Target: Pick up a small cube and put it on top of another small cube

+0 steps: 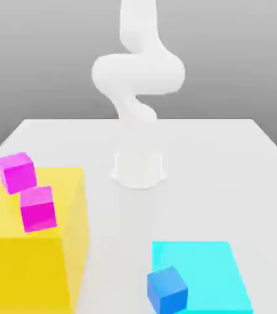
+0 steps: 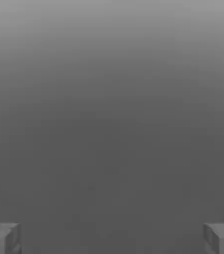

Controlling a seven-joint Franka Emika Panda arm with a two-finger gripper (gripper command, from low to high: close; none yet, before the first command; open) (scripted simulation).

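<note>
The hand view shows the open tool (image 2: 112, 239), fingertips wide apart with nothing between them, against plain grey; the exterior view has two magenta cubes (image 1: 16, 173) (image 1: 38, 209) on the yellow block (image 1: 27, 270) and a blue cube (image 1: 167, 290) at the cyan slab (image 1: 203, 276). The frame cuts off the arm's (image 1: 138, 73) upper part, block and slab. Bare surface (image 1: 119, 245) lies between them.

two magenta cubes (image 1: 27, 192) | on yellow block | blue cube (image 1: 167, 291) by cyan slab
</note>
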